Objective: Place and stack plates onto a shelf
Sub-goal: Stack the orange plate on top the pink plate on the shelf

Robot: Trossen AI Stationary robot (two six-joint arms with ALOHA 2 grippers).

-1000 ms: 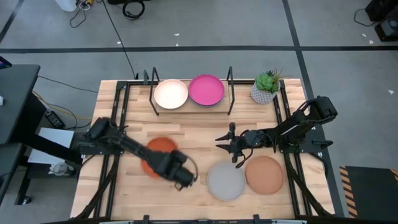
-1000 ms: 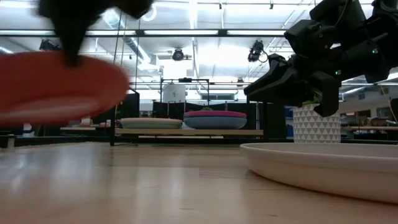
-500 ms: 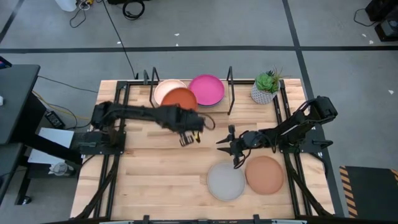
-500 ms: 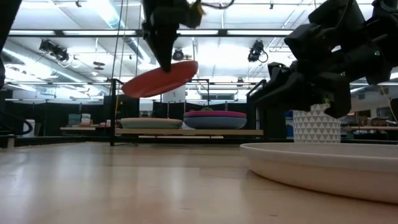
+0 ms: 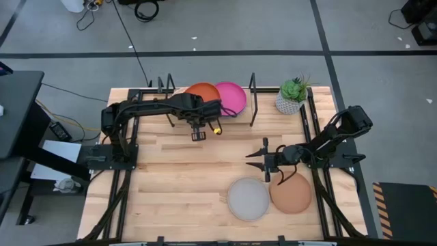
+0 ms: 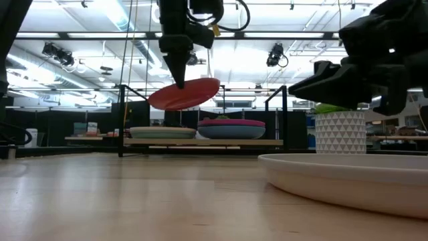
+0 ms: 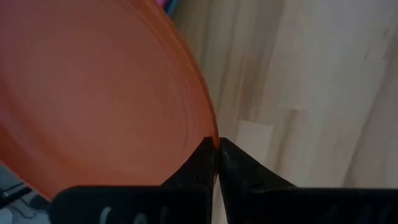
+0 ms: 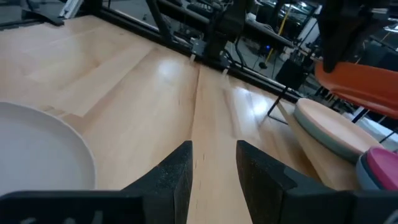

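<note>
My left gripper (image 6: 180, 82) is shut on the orange plate (image 5: 203, 93), which hovers over the left half of the shelf (image 6: 200, 142). Below it the cream plate (image 6: 162, 132) rests on the shelf board, mostly covered in the high view. The pink plate (image 5: 229, 98) lies on the shelf's right half. The grey plate (image 5: 248, 199) and the tan-brown plate (image 5: 291, 192) lie flat on the table near its near edge. My right gripper (image 5: 254, 157) is open, above the table just beyond the grey plate, touching nothing. My left gripper pinches the orange plate's rim (image 7: 214, 144) between its two fingers, on the side facing the table's near edge. The fingers (image 6: 175, 63) come from above, pointing down. The plate is lifted clear and tilted, above the cream plate.
A potted plant (image 5: 292, 96) in a white pot stands at the far right, beside the shelf's right black uprights (image 5: 252, 92). The left uprights (image 5: 168, 102) stand close to the held plate. Bare wood (image 5: 177, 178) lies between the shelf and the near plates.
My left gripper has carried the orange plate from the near-left part of the table up and toward the far edge, over the shelf's left half, the plate staying tilted. My right gripper has drawn back slightly toward the table's right edge.
</note>
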